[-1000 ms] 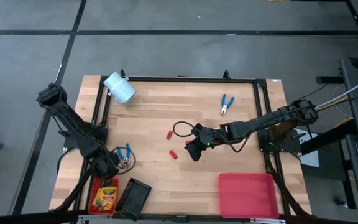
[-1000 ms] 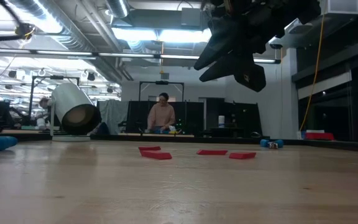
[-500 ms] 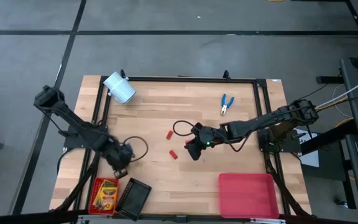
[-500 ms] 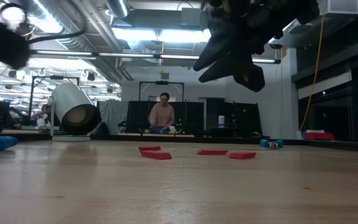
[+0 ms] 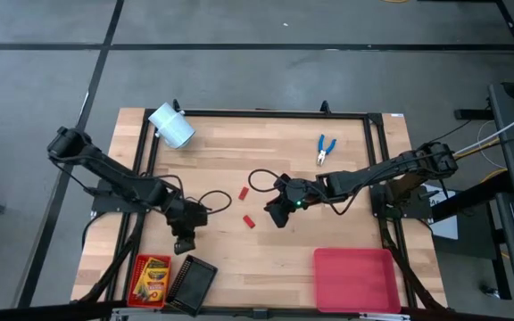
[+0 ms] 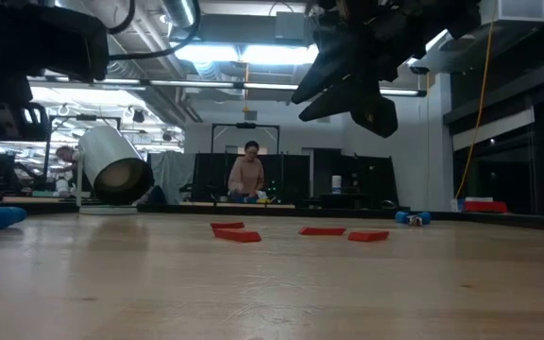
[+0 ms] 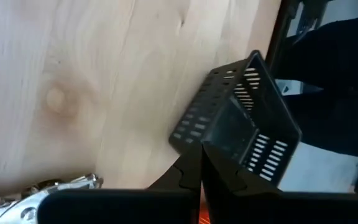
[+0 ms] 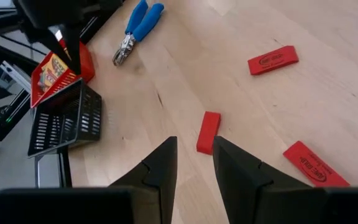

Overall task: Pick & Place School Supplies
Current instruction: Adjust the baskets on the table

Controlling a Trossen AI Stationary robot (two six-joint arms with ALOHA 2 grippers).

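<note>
Left gripper hangs near the front-left corner of the table, jaws together, empty. Right gripper hovers mid-table, jaws apart over a red piece. One blue-handled tool lies toward the back edge, crayon boxes in the red tray at the front-left corner.

Blue-handled pliers, red pieces, black slotted tray, pale wood table.

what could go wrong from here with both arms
The right gripper hangs open above a small red piece; coming down slightly off could knock it aside instead of straddling it. The shut left gripper is close to the black tray at the edge of the table and might bump it.
</note>
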